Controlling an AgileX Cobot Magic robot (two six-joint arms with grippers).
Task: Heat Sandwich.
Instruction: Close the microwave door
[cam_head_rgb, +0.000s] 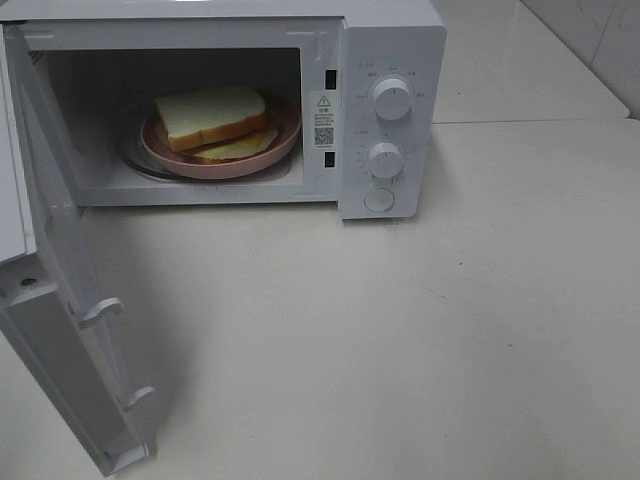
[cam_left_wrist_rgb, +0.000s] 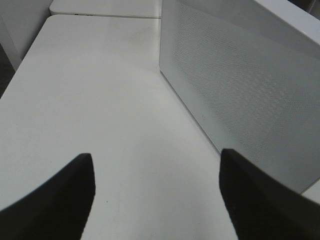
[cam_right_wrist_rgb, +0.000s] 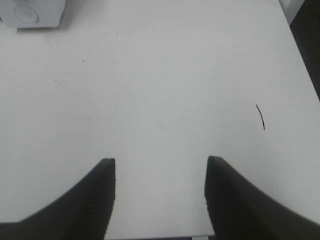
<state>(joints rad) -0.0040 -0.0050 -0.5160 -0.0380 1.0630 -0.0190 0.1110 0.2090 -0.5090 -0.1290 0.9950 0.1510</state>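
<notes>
Beside the microwave door, left gripper (cam_left_wrist_rgb: 156, 155): jaws spread wide, nothing between them, bare table (cam_left_wrist_rgb: 100, 100) underneath. Door (cam_left_wrist_rgb: 240, 90) shows in the left wrist view as a white perforated panel just beside one finger; no contact seen

Before the microwave (cam_right_wrist_rgb: 32, 12) front, right gripper (cam_right_wrist_rgb: 160, 160): jaws likewise spread and empty over bare table, well apart from the microwave's lower front corner

Sandwich (cam_head_rgb: 212, 115): inside the microwave cavity, on the pink plate (cam_head_rgb: 225, 165), which sits on the glass turntable (cam_head_rgb: 135, 165). Top slice lies skewed over the lower one. Door stands fully open, hinged on the microwave's side away from the knobs

Judgement: loading looks done; what is left is closing the door and setting the upper knob (cam_head_rgb: 392, 98) and lower knob (cam_head_rgb: 385, 158)

Risks from here:
- a hard or off-centre push on the door could slide the whole microwave on the smooth table, as nothing braces it
- a push that ends short would leave the latch hooks (cam_head_rgb: 100, 312) unseated, so no heating
- a finger could catch the door's edge instead of its flat face and slip off
- jaws could slip on the smooth round knobs and give a wrong setting

Hidden or unclear:
- neither gripper nor arm appears in the high view; their places come from the wrist views alone
- door's outer part is cut off at the frame edge
- knob markings too small to read
- plate's rear rim is behind the sandwich
</notes>
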